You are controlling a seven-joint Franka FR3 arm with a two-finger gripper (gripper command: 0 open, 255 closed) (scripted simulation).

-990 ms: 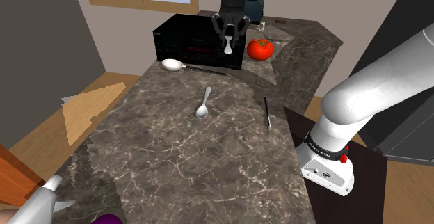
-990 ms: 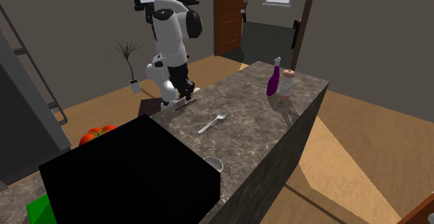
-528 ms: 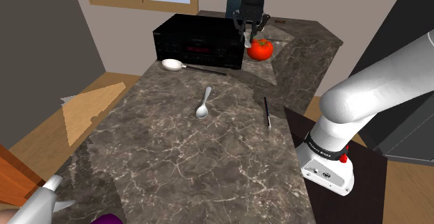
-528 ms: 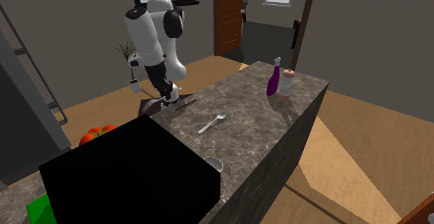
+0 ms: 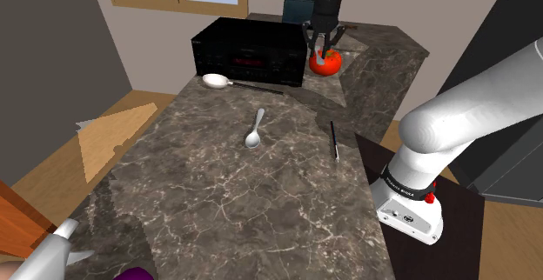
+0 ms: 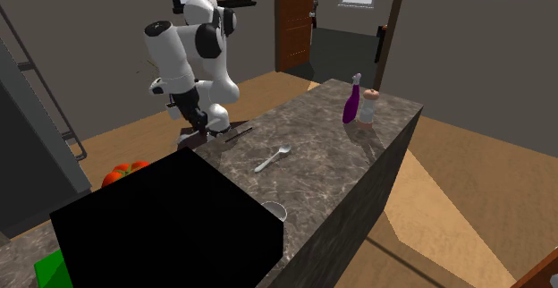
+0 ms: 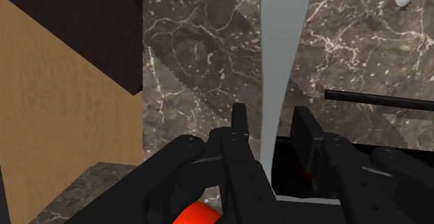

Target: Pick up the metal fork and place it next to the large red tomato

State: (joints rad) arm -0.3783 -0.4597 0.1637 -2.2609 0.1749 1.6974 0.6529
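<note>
My black gripper hangs just in front of the large red tomato, which sits on the dark marble counter at the right end of the black microwave. In the wrist view a pale grey fork runs out from between the fingers, and the gripper is shut on its narrow handle. A patch of the tomato shows under the hand. The second exterior view has the tomato behind the microwave.
A grey spoon, a white ladle with a dark handle and a thin black stick lie on the counter. A purple bottle and a shaker stand at its far end. A dark appliance stands behind the microwave.
The gripper carried the fork from in front of the microwave toward the shoulder view's right and farther back. It now hangs lower, just in front of the tomato.
</note>
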